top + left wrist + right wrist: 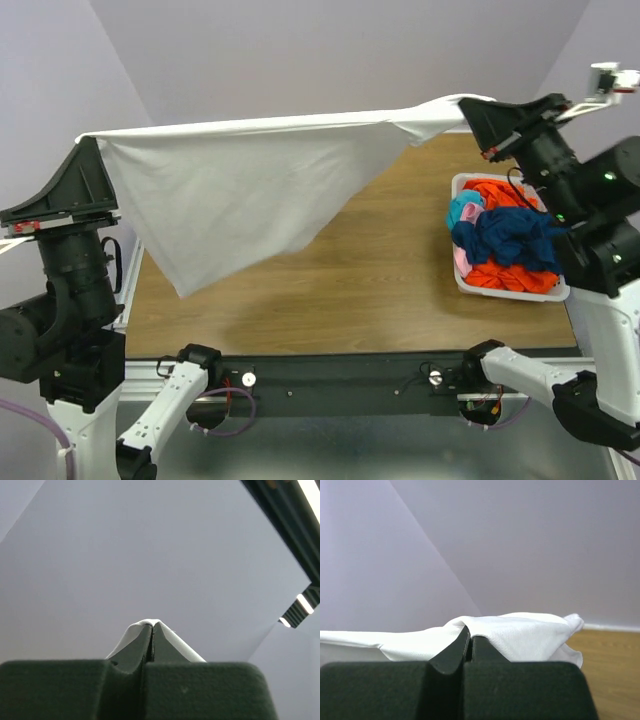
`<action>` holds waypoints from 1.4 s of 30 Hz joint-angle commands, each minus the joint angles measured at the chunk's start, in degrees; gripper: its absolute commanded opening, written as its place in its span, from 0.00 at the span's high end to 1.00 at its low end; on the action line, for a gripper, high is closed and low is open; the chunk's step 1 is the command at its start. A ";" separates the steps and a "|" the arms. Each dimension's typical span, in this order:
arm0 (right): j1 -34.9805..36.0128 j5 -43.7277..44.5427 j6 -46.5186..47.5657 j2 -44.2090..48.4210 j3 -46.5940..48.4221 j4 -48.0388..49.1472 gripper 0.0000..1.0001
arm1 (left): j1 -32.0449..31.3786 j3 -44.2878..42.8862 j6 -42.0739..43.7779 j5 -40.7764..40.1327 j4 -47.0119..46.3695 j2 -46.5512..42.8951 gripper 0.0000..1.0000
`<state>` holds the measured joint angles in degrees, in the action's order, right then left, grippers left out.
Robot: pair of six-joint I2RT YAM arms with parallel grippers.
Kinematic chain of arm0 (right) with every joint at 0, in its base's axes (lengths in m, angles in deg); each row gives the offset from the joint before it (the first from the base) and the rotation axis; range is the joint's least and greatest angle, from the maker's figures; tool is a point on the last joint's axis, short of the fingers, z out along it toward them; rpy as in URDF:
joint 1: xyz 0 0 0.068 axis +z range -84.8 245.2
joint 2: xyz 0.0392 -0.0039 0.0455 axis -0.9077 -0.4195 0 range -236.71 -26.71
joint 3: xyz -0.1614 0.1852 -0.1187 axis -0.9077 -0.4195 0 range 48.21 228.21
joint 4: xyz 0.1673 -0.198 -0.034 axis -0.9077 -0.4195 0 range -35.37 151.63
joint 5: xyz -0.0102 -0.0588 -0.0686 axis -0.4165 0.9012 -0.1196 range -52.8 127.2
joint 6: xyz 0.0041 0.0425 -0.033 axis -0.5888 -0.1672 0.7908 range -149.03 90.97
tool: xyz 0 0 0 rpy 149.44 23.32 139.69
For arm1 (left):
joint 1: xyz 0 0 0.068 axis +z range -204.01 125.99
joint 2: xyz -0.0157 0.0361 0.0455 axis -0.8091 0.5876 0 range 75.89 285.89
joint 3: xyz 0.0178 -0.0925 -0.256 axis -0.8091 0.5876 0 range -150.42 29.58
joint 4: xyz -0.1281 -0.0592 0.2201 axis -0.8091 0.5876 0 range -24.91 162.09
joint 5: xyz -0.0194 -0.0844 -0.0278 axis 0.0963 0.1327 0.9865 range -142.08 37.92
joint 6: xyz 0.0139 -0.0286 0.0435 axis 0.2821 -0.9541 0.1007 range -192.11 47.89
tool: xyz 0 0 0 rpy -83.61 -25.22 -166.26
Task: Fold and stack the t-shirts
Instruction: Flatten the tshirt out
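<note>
A white t-shirt (240, 185) hangs stretched in the air above the wooden table (380, 270), its top edge taut between both arms. My left gripper (88, 143) is shut on its left corner, with white cloth (172, 641) wrapped over the tips (151, 625). At the upper right my right gripper (465, 106) is shut on the other corner, where cloth (520, 635) drapes over the closed tips (470, 630). More t-shirts, orange (510, 275), dark blue (510, 235), teal and pink, lie heaped in a bin.
The white plastic bin (462, 278) stands at the table's right edge, close under the right arm. The hanging shirt's lower point (185, 292) dangles over the table's left front. A purple wall lies behind.
</note>
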<state>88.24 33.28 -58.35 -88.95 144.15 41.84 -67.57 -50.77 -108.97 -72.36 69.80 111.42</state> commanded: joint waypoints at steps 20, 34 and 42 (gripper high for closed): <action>-3.00 8.05 14.29 -30.73 23.21 -4.73 0.99 | 12.76 -19.80 3.56 19.55 -3.83 42.32 1.00; -3.80 -3.11 18.60 -31.21 29.13 -3.94 0.99 | 17.25 -31.21 9.08 26.16 -3.82 50.09 1.00; 0.76 -4.00 7.53 -11.52 -21.62 4.14 0.98 | 17.34 20.01 4.28 18.80 -17.71 28.67 1.00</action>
<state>85.66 30.33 -44.73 -103.83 139.17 44.97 -50.59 -49.77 -101.02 -48.27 56.93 145.01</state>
